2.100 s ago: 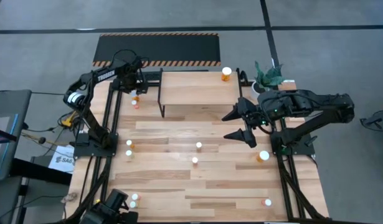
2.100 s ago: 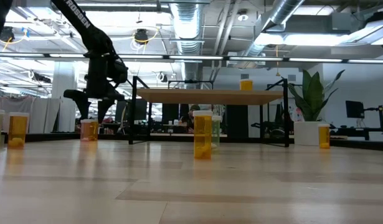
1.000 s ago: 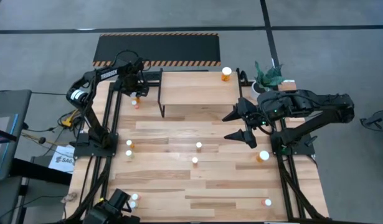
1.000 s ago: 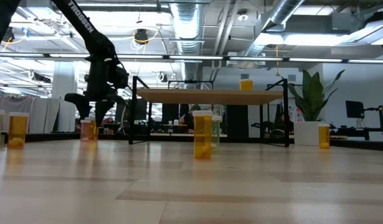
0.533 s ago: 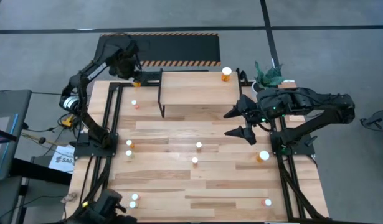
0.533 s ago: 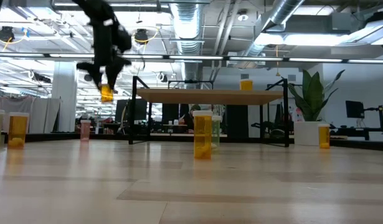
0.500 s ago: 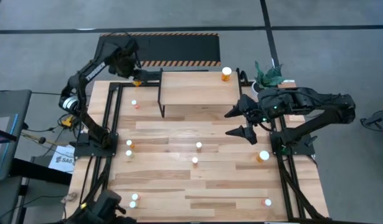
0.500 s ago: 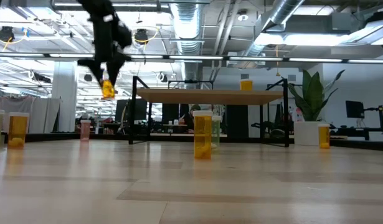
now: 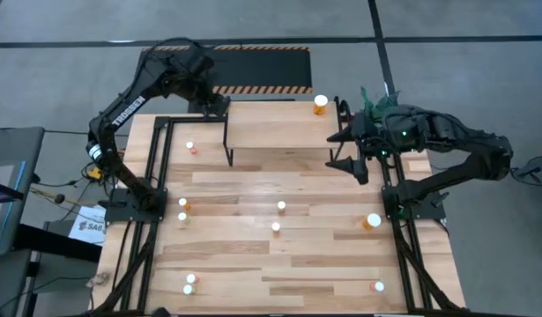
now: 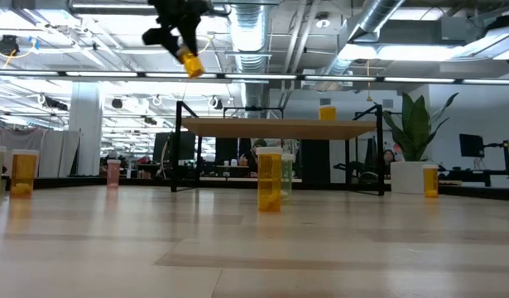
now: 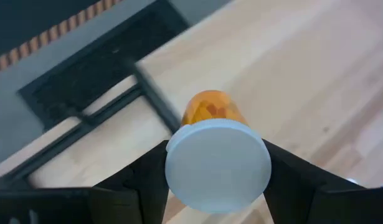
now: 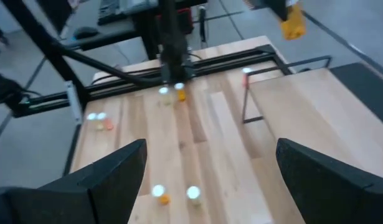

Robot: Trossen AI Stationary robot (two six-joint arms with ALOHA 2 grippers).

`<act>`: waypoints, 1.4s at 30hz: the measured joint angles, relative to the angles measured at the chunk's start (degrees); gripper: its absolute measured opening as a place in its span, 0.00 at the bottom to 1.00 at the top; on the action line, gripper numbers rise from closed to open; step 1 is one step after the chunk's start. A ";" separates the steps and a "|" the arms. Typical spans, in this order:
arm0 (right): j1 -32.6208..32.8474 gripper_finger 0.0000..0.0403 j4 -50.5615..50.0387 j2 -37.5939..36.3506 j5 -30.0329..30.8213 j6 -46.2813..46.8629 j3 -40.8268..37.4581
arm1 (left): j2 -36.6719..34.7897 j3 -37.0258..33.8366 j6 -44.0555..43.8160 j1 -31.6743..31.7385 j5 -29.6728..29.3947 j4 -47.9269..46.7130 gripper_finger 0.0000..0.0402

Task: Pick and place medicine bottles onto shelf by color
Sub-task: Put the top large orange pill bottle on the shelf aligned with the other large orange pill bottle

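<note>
While the left gripper (image 10: 178,37) clenches an orange bottle (image 10: 190,63), it has risen and swung right.
Now it hangs above the shelf (image 9: 279,128)'s far-left corner, ready for placing; the right gripper (image 9: 352,148) waits, fingers spread.

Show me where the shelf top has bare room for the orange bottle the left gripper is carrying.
The shelf is bare except for one orange bottle at its far right corner. The whole left and middle stand free, just beside the left gripper and its held bottle.
</note>
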 joint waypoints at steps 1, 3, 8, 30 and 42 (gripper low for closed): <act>-0.70 0.93 0.00 0.12 0.00 -0.48 0.00 | 0.31 0.00 -0.17 -1.33 -0.02 0.56 0.49; -1.82 0.93 0.00 0.78 0.00 -1.52 0.00 | 1.39 0.01 -0.92 -3.87 -0.02 1.61 0.49; -3.62 0.93 0.17 1.94 0.00 -2.71 -0.04 | 6.32 -0.03 -1.03 -8.82 0.00 2.99 0.49; -4.65 0.93 0.04 2.01 -0.11 -1.72 -0.04 | 14.56 -0.07 1.87 -13.85 0.01 0.92 0.49; -4.65 0.93 0.07 2.01 -0.17 -1.57 -0.02 | 16.47 0.00 5.04 -12.24 -3.44 -0.53 0.49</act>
